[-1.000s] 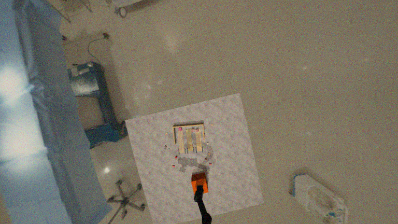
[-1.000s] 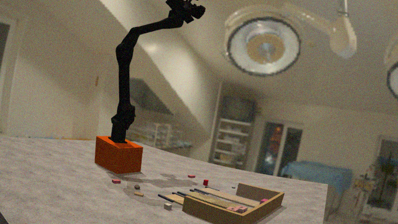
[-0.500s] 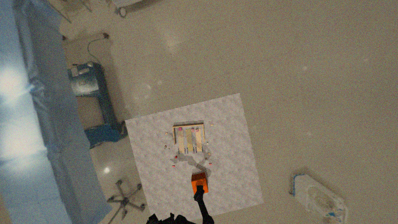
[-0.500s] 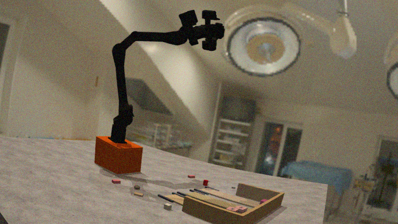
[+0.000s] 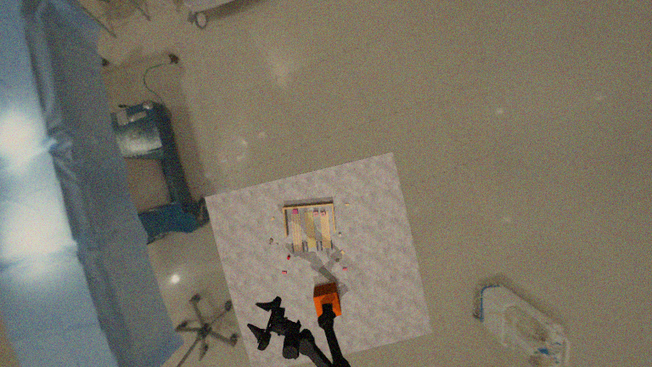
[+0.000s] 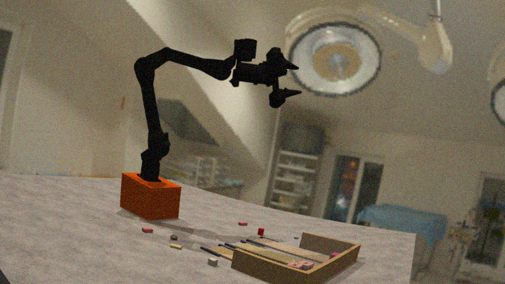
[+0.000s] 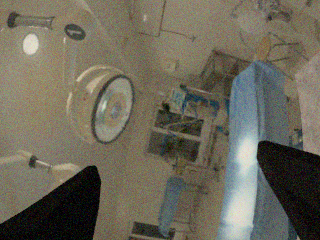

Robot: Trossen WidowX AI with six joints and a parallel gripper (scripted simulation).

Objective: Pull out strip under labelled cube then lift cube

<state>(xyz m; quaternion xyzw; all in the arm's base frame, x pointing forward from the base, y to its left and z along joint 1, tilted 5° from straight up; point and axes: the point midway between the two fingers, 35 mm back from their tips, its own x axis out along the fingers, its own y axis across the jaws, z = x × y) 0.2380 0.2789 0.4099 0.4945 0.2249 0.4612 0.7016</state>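
Note:
My gripper [image 5: 254, 314] [image 6: 299, 79] [image 7: 180, 163] is open and empty, high above the table and well away from the strips. A three-sided wooden frame [image 5: 307, 205] [image 6: 275, 266] stands around the far part of several pale strips with dark handles. A magenta cube [image 5: 295, 211] [image 6: 334, 254] sits at the far end of the left strip [image 5: 296, 234] [image 6: 294, 248]. Two pink cubes, one [image 5: 316, 212] beside the other [image 5: 323, 212] [image 6: 307, 265], are at the far end of the middle strip [image 5: 310, 230] and right strip [image 5: 326, 231]. Any label is too small to read.
The orange base [image 5: 327, 296] [image 6: 148, 200] carries the arm. A red cylinder [image 5: 288, 256] [image 6: 261, 231], two flat reddish blocks [image 6: 242, 223] [image 6: 147, 229], a brown ball [image 6: 173, 236], a tan block [image 6: 175, 246] and a grey cube [image 6: 212, 261] lie outside the frame.

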